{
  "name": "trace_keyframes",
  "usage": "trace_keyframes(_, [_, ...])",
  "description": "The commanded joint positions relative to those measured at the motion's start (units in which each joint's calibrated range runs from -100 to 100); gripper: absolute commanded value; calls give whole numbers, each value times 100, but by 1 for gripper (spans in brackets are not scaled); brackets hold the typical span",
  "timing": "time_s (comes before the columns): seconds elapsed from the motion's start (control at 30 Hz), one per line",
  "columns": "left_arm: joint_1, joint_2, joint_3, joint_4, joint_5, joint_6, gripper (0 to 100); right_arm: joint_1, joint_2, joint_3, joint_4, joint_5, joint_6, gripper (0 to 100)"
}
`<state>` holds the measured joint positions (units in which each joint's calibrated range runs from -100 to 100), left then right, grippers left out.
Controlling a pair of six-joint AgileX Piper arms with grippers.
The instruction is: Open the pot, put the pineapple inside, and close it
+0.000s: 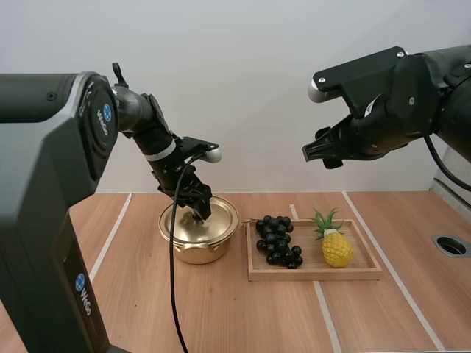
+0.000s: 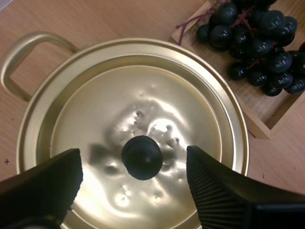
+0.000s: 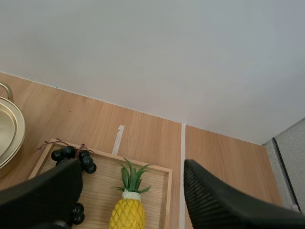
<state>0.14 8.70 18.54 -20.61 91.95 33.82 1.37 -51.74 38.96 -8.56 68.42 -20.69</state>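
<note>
The pot [image 1: 195, 254] is closed by its lid [image 2: 95, 109]; the knob [image 2: 141, 157] is flanked, with a gap on each side, by the spread fingers [image 2: 43, 186] of the left pincer [image 1: 200, 212]. On the tray [image 1: 316, 275], the pineapple [image 1: 336, 248] is neared by grapes [image 1: 277, 239] on its left, and bare wood is seen on its right. Open air is left beneath the right pincer [image 1: 318, 156].

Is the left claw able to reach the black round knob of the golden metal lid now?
Probably yes: the open left claw hangs over the golden metal lid, straddling the black round knob, with nothing between.
</note>
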Motion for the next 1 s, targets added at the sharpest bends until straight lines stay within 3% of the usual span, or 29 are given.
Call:
trace_keyframes(0.0, [-18,-27,-52,-43,-42,39,100,-19,-27,-66,-29,18,-52,100])
trace_keyframes(0.97, [-18,-27,-52,-217,58,172,100,-19,-27,-66,-29,80,-52,100])
